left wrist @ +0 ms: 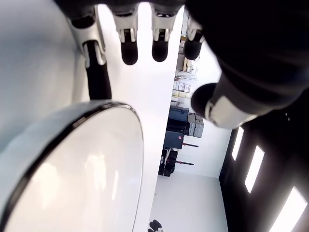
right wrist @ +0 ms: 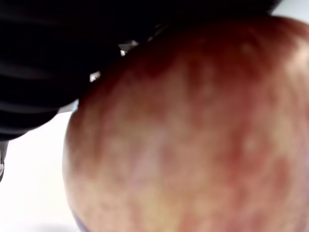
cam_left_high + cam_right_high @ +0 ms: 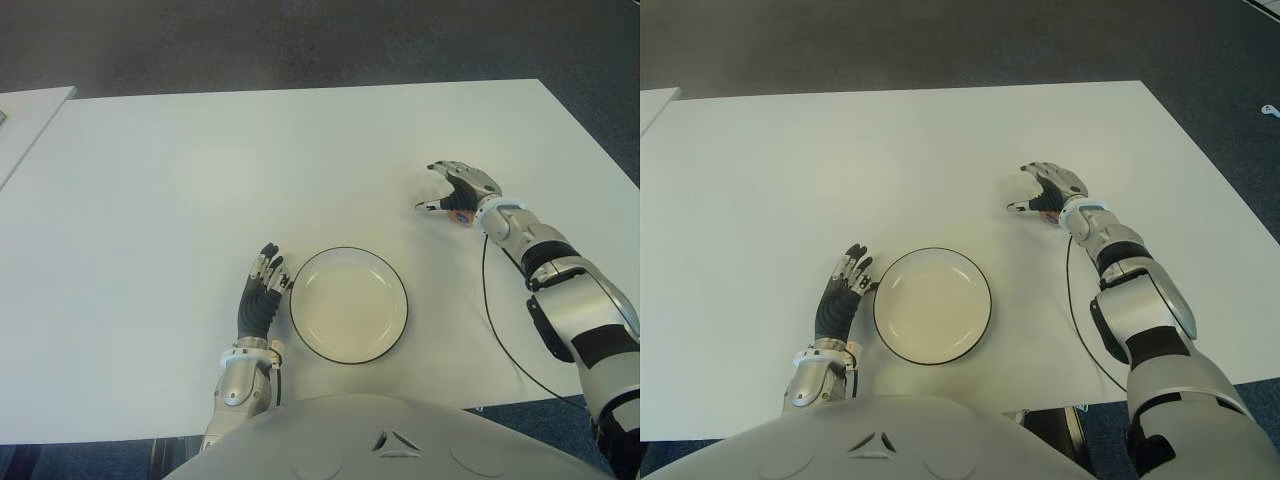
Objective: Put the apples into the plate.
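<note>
White desk [image 3: 200, 170]: broad bare top, dark floor beyond its far edge; a second pale surface shows at 10 o'clock.
Plate [image 3: 349, 304]: round, cream, dark rim; sits at 6 o'clock on the desk, close to the robot's body. Nothing in it.
Right hand [image 3: 458, 193]: out at 2 o'clock from the plate, well apart from it. Fingers [image 3: 432, 205] open, not closed around the apple, thumb tip low toward the desk.
Left hand [image 3: 262, 295]: idle, just beside the plate at its 9 o'clock side. Fingers straight and slightly spread, holding nothing.
Apple [image 2: 193, 135]: red with yellow streaks, fills the right wrist view, tucked under the right palm. Only a sliver shows from the head cameras. Whether it is off the desk, cannot tell.
Other apples: none seen.
Step in hand: judged as securing the grasp. To do it well, close evenly around the fruit's widest part, lift straight up before swinging toward 8 o'clock, and release low over the plate's centre so it doesn't roll out.
Writing: none readable anywhere.
</note>
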{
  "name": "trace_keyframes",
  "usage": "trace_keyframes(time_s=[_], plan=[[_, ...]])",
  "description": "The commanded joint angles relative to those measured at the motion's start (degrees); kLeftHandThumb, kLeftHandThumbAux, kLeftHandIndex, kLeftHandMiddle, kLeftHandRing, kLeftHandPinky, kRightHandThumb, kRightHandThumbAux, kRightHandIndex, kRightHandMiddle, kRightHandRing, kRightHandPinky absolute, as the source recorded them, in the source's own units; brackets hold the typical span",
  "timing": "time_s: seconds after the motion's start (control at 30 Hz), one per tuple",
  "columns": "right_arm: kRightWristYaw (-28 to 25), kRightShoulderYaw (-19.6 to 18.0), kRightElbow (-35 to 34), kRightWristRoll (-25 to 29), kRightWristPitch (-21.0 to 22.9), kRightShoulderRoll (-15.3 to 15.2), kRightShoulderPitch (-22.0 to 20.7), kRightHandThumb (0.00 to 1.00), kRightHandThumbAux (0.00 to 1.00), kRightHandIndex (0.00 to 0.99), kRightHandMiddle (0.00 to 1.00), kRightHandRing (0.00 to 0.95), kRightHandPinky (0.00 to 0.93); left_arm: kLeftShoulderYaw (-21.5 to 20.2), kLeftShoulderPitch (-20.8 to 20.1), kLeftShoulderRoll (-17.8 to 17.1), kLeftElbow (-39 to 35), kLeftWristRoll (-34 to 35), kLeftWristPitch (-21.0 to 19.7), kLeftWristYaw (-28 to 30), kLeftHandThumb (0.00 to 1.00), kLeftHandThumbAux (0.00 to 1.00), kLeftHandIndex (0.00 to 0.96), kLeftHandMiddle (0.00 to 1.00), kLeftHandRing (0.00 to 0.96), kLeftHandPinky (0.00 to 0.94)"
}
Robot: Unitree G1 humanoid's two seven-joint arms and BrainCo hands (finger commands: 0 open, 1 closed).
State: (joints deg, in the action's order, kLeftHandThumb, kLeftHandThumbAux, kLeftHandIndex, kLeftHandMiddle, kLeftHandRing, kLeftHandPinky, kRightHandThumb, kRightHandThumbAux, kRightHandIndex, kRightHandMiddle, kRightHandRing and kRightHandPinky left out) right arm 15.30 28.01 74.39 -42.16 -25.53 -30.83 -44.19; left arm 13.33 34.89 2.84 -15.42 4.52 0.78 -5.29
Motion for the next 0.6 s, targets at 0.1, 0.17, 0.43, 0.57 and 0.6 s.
trace_keyframes(time_s=[0.1,0.17,0.43,0.57,0.6], plan=[[-0.43,0.27,1.23,0.5,1.49,0.14,2.36,0.282,0.399,0.0,0.0,0.0,0.04,-0.6,0.98,0.21,2.33,0.13,-1.38,0.66,0.195,0.633,0.013,0.073,0.1,0.145],[-0.33,0.36,1.31,0.5,1.81,-0.29,2.72,0.288,0.402,0.0,0.0,0.0,0.04,-0.71,0.98,0.22,2.35,0.07,-1.29,0.78,0.195,0.631,0.012,0.073,0.1,0.144],[0.08,0.52,1.28,0.64,2.85,-0.56,3.25,0.326,0.421,0.0,0.0,0.0,0.042,-0.95,0.97,0.3,2.6,-0.4,-0.74,1.15,0.202,0.632,0.008,0.071,0.099,0.141],[0.44,0.49,1.57,0.72,3.62,-0.72,3.77,0.339,0.42,0.0,0.0,0.0,0.051,-1.07,1.02,0.17,2.59,-0.36,-0.97,1.35,0.197,0.626,0.007,0.066,0.093,0.134],[0.46,0.47,1.68,0.75,3.77,-0.75,3.87,0.338,0.42,0.0,0.0,0.0,0.05,-1.12,1.04,0.19,2.62,-0.3,-0.99,1.39,0.197,0.627,0.007,0.066,0.093,0.134]])
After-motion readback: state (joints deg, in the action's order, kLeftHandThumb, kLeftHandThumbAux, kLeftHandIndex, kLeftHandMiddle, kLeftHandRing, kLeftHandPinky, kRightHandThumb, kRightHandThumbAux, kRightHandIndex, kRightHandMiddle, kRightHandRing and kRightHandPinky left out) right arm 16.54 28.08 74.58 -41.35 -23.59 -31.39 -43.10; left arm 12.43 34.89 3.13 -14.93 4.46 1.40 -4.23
